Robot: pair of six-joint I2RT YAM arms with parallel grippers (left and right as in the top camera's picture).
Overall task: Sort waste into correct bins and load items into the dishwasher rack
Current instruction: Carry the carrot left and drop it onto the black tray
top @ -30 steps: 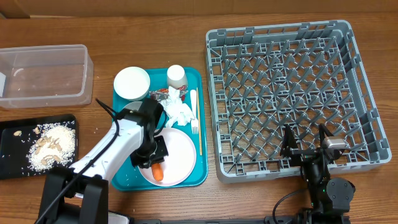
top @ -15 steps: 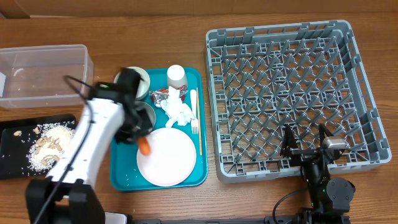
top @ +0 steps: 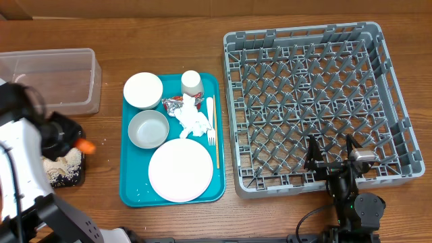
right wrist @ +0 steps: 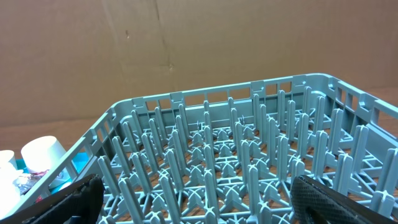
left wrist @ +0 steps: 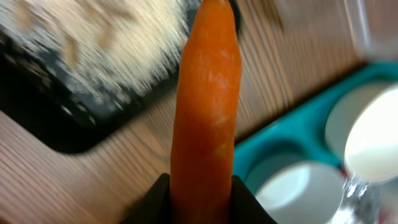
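My left gripper (top: 77, 144) is shut on the small orange carrot (top: 84, 146), held at the right edge of the black tray (top: 75, 177), which holds beige scraps (top: 64, 165). In the left wrist view the carrot (left wrist: 205, 106) stands between my fingers, above the table beside the black tray (left wrist: 62, 124). On the teal tray (top: 135, 192) lie two white bowls (top: 143, 90) (top: 148, 128), the pale plate (top: 180, 170), a white cup (top: 191, 82), the red-and-silver wrapper (top: 175, 103), the napkin (top: 194, 121), the fork (top: 210, 118) and the stick (top: 217, 152). My right gripper (top: 332, 154) is open and empty over the front of the grey rack (top: 317, 101).
The clear tub (top: 47, 81) stands at the back left, behind my left arm. The rack (right wrist: 249, 155) fills the right wrist view, with the cup (right wrist: 43, 152) at its far left. Bare wood lies between the black tray and the teal tray.
My left gripper lifted the carrot off the plate and carried it left, off the teal tray to the black tray's edge. The right arm has not moved.
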